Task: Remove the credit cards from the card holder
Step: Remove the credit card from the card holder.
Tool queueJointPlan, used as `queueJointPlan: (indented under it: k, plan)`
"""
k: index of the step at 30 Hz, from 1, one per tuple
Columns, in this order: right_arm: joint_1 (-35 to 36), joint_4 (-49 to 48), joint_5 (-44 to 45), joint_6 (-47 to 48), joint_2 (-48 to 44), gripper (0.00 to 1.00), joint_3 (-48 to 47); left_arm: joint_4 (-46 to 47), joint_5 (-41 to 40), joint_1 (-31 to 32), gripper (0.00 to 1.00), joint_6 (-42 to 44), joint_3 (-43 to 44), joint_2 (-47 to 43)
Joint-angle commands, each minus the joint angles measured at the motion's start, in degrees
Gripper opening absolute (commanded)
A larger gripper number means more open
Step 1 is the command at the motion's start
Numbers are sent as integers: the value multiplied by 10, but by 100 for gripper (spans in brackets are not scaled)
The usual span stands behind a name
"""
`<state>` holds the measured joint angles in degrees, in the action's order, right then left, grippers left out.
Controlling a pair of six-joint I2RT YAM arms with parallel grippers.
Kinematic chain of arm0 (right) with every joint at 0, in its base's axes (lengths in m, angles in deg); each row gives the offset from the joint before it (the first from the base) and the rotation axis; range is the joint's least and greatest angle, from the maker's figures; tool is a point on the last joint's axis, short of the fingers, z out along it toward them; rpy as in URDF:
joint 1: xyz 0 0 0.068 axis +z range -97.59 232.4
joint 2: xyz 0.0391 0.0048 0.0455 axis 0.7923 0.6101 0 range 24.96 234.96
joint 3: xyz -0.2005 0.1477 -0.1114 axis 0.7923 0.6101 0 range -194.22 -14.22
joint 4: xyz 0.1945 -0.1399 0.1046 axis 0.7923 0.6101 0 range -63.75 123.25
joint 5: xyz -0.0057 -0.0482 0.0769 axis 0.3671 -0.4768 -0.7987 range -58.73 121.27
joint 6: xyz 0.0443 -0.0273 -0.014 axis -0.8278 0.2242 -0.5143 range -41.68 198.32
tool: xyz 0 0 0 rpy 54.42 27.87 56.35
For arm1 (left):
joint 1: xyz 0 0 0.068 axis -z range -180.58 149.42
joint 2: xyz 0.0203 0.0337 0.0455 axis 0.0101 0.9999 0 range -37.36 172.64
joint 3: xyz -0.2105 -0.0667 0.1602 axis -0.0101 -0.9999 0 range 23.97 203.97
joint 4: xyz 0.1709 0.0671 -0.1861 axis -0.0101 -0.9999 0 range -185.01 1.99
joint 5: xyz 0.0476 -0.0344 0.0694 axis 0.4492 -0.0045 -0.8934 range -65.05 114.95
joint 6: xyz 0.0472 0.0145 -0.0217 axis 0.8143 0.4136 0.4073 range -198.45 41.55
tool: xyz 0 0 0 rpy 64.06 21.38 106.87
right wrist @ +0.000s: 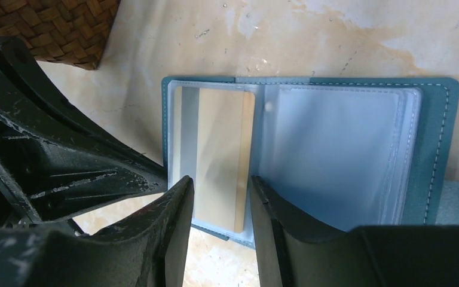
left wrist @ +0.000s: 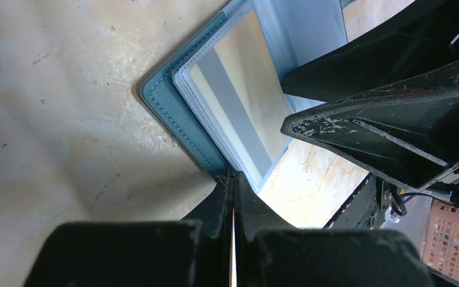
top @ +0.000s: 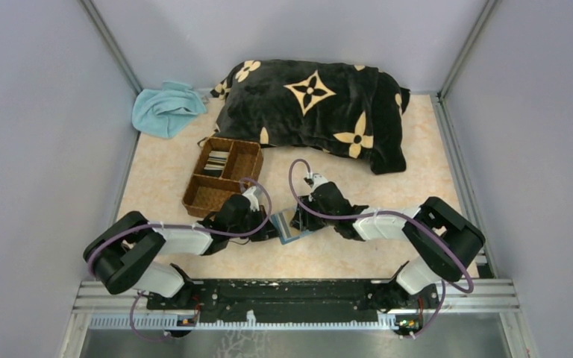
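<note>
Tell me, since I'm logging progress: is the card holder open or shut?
Open: the card holder lies spread, clear sleeves showing, one card inside.

Pale grey walls (top: 37, 112) on three sides, metal posts (top: 112, 45) in far corners; beige marbled tabletop (top: 425, 156); black pillow (top: 313, 104) with cream flower motifs along far edge; light blue cloth (top: 166, 109) just left of it.
</note>
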<state>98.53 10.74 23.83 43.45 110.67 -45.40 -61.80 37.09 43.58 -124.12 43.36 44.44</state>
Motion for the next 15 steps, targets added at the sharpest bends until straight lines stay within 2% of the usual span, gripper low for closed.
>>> queueJointPlan:
  k: [1,10,15]
  plan:
    - [-4,-60,-49,-2,9,40,7,-2,1,1,0,2,1,15]
    - [-4,-142,-130,-27,-20,38,30,0,4,2,0,1,0,20]
    - [-4,-127,-120,-22,-33,37,32,3,8,2,0,1,2,23]
